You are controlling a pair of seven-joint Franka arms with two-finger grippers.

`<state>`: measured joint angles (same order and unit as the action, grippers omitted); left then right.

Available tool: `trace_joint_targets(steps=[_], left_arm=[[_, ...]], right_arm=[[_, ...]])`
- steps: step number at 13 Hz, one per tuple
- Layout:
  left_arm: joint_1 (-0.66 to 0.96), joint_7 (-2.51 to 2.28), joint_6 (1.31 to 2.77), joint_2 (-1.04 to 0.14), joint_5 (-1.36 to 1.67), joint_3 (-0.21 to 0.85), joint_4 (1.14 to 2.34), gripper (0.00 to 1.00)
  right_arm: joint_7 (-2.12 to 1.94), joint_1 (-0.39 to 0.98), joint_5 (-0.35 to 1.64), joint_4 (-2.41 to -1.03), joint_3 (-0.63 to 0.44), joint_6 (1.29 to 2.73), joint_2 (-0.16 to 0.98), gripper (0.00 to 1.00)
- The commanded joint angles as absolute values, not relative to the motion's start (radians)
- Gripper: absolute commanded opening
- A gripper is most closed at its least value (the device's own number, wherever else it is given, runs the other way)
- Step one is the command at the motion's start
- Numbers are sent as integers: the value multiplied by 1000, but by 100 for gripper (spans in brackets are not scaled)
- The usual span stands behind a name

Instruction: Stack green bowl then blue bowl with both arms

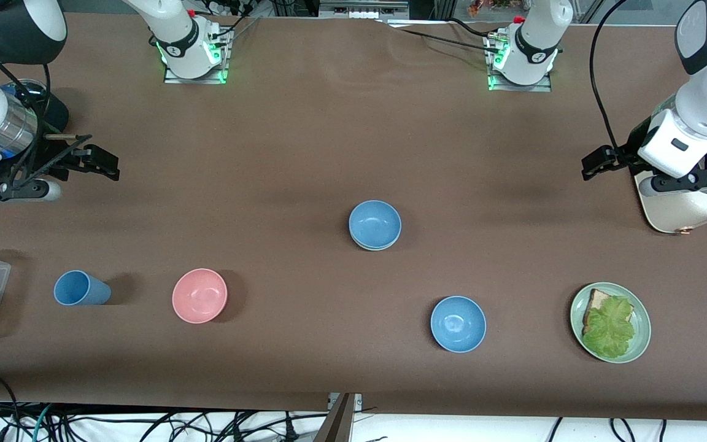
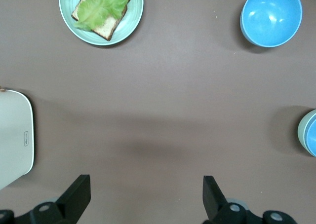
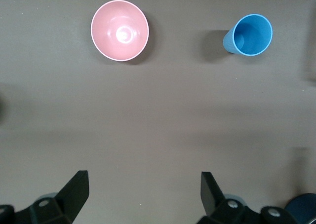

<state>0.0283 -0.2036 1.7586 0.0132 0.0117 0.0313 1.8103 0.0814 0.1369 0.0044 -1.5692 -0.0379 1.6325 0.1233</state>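
At the middle of the brown surface point(image 1: 304, 141) the blue bowl point(image 1: 375, 223) sits nested inside the green bowl point(image 1: 367, 244), whose pale rim shows only as a thin edge under it. From this stack, a second, brighter blue bowl point(image 1: 458, 323) lies at about 4 o'clock, nearer the front camera, and a pink bowl point(image 1: 199, 295) lies at about 8 o'clock. A blue cup point(image 1: 81, 288) stands upright beside the pink bowl, toward the right arm's end. A green plate point(image 1: 641, 334) with toast and lettuce sits toward the left arm's end, at about 3 o'clock from the brighter bowl.

The left pincer point(image 1: 599, 161) hangs over bare surface at the left arm's end, fingers spread wide and holding nothing; a white appliance point(image 1: 688, 205) stands just beside it. The right pincer point(image 1: 97, 161) hangs over bare surface at the right arm's end, fingers likewise apart and empty. Both arms wait well apart from the stack.
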Motion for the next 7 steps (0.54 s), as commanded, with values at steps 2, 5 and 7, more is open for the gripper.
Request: trace_joint_targets(steps=[2,5,7], left_arm=[[50,-158,1730,0,-18,5,1741,100],[55,-124,1727,2,-18,-17,1741,100],[40,-121,1718,-18,-17,-15,1732,100]], right_arm=[[91,137,9,-1554,-32,1618,126,100],[91,138,9,-1554,-31,1620,126,100],[92,138,9,-1554,-31,1621,126,100]])
